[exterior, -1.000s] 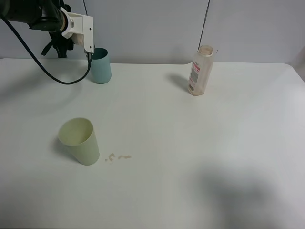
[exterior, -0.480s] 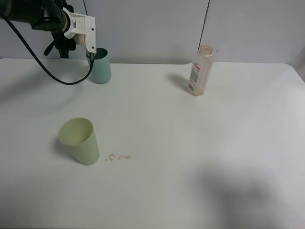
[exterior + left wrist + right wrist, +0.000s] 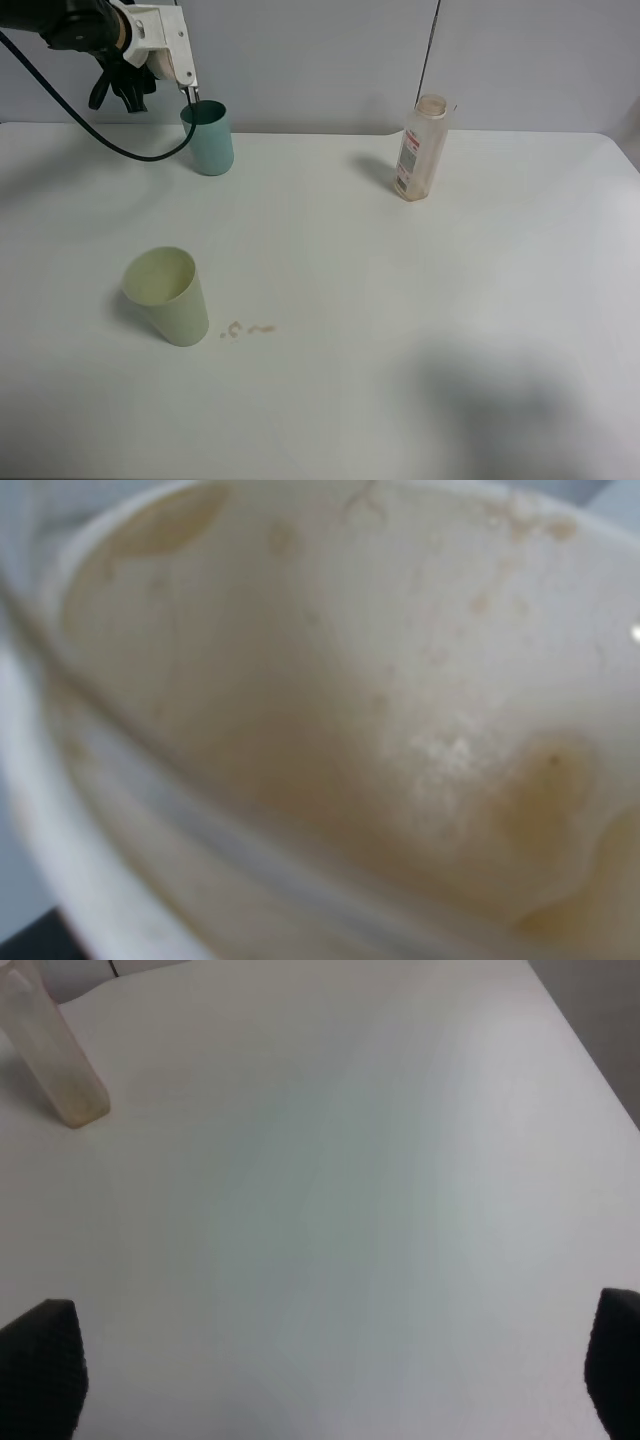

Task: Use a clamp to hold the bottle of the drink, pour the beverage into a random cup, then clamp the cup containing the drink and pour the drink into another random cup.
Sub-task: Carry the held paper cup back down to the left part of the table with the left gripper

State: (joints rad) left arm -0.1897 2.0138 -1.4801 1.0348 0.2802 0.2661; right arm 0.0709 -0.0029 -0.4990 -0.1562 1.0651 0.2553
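Note:
My left gripper [image 3: 181, 72] hangs at the back left, just above the rim of the teal cup [image 3: 210, 138]. It is shut on the white cup [image 3: 330, 720], whose inside fills the left wrist view, tipped, with pale brown beverage residue on the wall. In the exterior high view the arm hides that cup. The bottle [image 3: 421, 148] stands upright at the back right, uncapped and looking nearly empty; its base [image 3: 55, 1060] also shows in the right wrist view. My right gripper [image 3: 328, 1375] is open over bare table, well short of the bottle.
A larger pale yellow-green cup [image 3: 168, 295] stands at the front left, with small brownish drops [image 3: 248, 329] on the table just right of it. A black cable loops down from the left arm beside the teal cup. The white table [image 3: 400, 300] fills the view.
The left gripper has risen slightly above the teal cup. Bottle, cups and right gripper have not moved.

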